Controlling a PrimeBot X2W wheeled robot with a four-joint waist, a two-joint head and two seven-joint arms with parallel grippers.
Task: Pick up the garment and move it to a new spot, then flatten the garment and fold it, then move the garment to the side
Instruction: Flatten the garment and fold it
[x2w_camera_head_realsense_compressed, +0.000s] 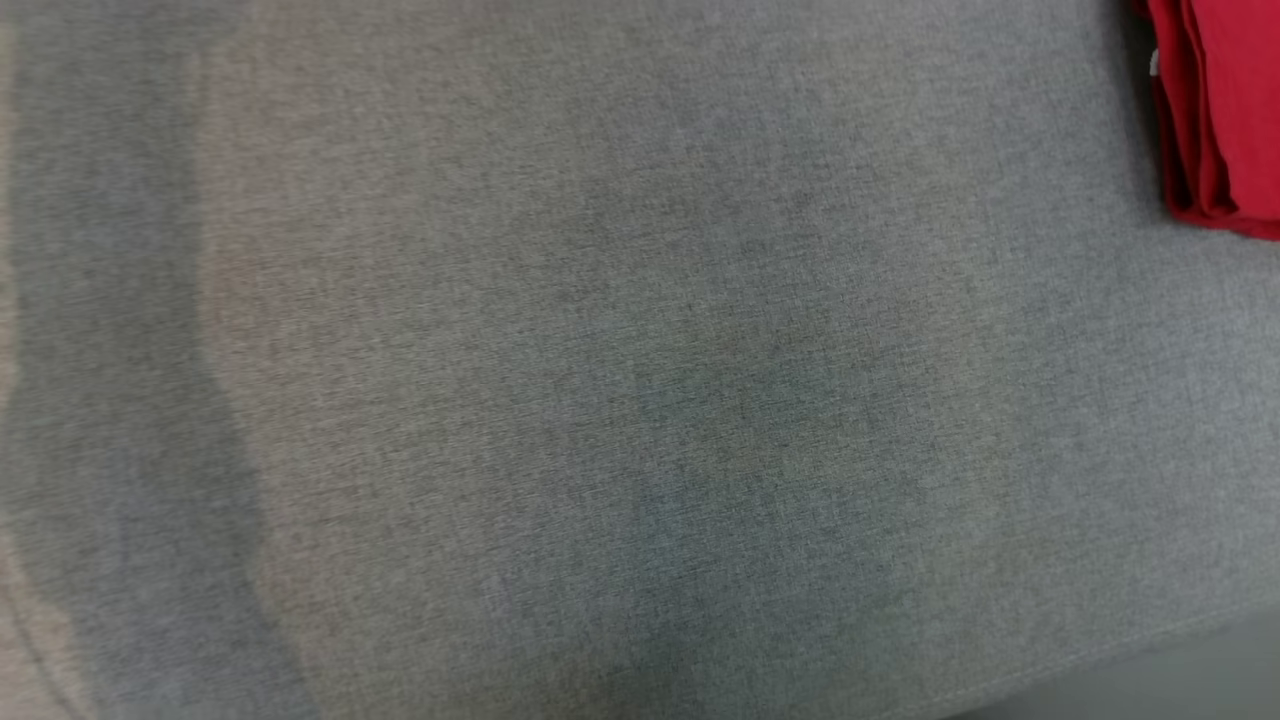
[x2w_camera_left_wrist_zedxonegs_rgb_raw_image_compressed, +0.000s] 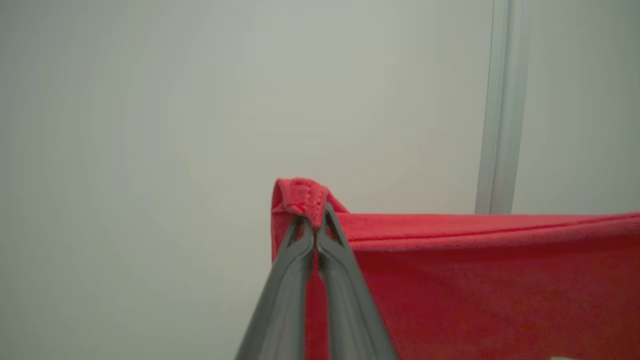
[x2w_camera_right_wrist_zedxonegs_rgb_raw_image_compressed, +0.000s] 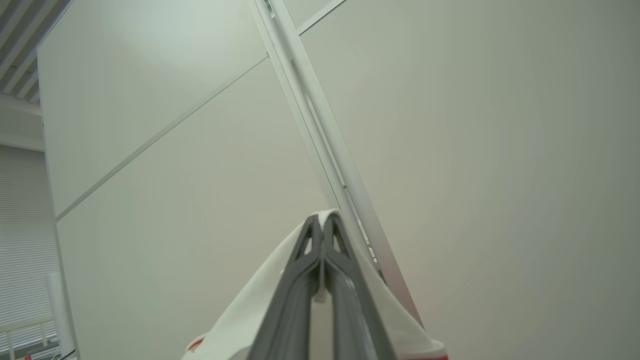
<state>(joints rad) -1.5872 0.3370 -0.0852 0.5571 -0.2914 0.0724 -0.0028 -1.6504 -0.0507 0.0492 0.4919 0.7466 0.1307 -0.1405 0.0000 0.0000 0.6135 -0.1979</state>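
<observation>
Grey woven surface (x2w_camera_head_realsense_compressed: 600, 400) is seen with the red garment (x2w_camera_head_realsense_compressed: 1220, 110) at upper right, its hem corner (x2w_camera_left_wrist_zedxonegs_rgb_raw_image_compressed: 300, 192) clenched by the left hand (x2w_camera_left_wrist_zedxonegs_rgb_raw_image_compressed: 315, 225) and a pale fold (x2w_camera_right_wrist_zedxonegs_rgb_raw_image_compressed: 250, 310) pinched by the right hand (x2w_camera_right_wrist_zedxonegs_rgb_raw_image_compressed: 323, 222), likely to be stretched for flattening.

The left gripper (x2w_camera_left_wrist_zedxonegs_rgb_raw_image_compressed: 316, 222) has two long, dark grey fingers (x2w_camera_left_wrist_zedxonegs_rgb_raw_image_compressed: 285, 300) with triangular cut-outs near their tips; the right gripper (x2w_camera_right_wrist_zedxonegs_rgb_raw_image_compressed: 323, 225) seemingly matches.
</observation>
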